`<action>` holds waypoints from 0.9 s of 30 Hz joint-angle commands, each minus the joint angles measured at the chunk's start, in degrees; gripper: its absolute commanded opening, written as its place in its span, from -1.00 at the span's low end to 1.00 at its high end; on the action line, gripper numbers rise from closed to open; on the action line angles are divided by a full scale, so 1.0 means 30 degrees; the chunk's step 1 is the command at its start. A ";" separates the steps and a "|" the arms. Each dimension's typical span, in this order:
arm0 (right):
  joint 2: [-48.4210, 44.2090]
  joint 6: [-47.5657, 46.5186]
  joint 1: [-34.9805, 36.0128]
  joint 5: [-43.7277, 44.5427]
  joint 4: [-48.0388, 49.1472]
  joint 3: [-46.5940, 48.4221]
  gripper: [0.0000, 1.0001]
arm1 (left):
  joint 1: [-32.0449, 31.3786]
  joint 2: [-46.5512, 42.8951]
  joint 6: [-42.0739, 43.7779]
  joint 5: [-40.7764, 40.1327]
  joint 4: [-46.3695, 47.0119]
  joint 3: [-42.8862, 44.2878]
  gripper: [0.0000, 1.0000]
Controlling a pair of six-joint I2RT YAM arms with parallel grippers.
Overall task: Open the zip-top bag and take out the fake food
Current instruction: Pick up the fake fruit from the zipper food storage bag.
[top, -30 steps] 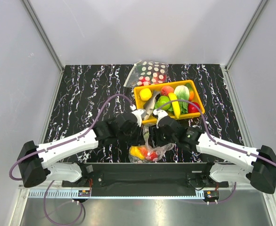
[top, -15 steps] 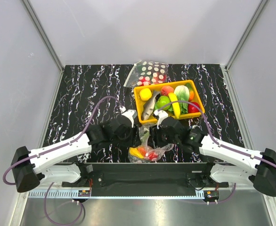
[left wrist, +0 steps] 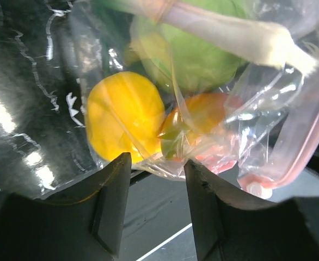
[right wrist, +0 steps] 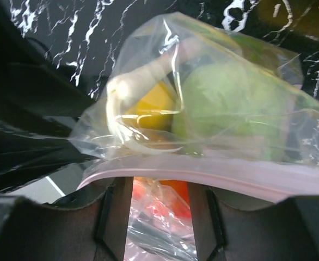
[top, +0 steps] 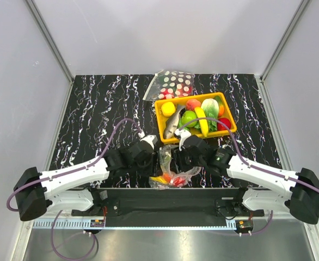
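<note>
Since a second ago the left hand (left wrist: 155, 163) has opened and come down at the zip-top bag (top: 173, 173) and is now closing, its fingers (left wrist: 113, 201) still apart. The bag sits bottom centre on the surface (top: 105, 103), fake food (left wrist: 124, 117) inside. The right hand (right wrist: 158, 196) is spread too, the pink zip strip (right wrist: 214, 179) across its tips; contact there is unclear. Overhead, both hands' fingertips are hidden.

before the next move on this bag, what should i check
1. Left tool open: ok, jaws stand apart.
2. Right tool gripping the pink zip strip: cannot tell; the strip lies across it.
3. zip-top bag unzipped: cannot tell.
4. Fake food out of the bag: not ok, it sits inside.
</note>
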 commanded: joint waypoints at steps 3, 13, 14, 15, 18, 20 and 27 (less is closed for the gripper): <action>-0.0181 -0.1225 0.0511 -0.2096 0.0750 -0.0149 0.00 | -0.0219 0.0929 -0.0038 0.1255 0.1753 -0.0002 -0.04; 0.0464 -0.2312 0.1829 -0.1778 -0.0802 -0.0442 0.08 | -0.0219 0.1896 -0.0038 0.0963 0.2486 -0.0090 -0.44; 0.0435 -0.2370 0.1859 -0.1718 -0.1007 -0.0616 0.09 | -0.0219 0.2012 -0.0009 0.0962 0.2486 -0.0031 -0.50; 0.0348 -0.2429 0.1888 -0.1601 -0.0980 -0.0734 0.11 | -0.0219 0.2043 0.0020 0.0904 0.2515 -0.0002 -0.56; 0.0200 -0.2137 0.1859 -0.1133 -0.0920 -0.1058 0.24 | -0.0219 0.2335 0.0138 0.0991 0.2486 0.0203 -0.76; 0.0229 -0.1788 0.1947 -0.0286 -0.0950 -0.1029 0.29 | -0.0219 0.2540 0.0225 0.1050 0.2515 0.0233 -0.91; 0.0727 -0.0791 0.1947 0.2031 -0.1068 -0.0940 0.32 | -0.0219 0.2278 0.0401 0.1079 0.2106 0.0409 -1.00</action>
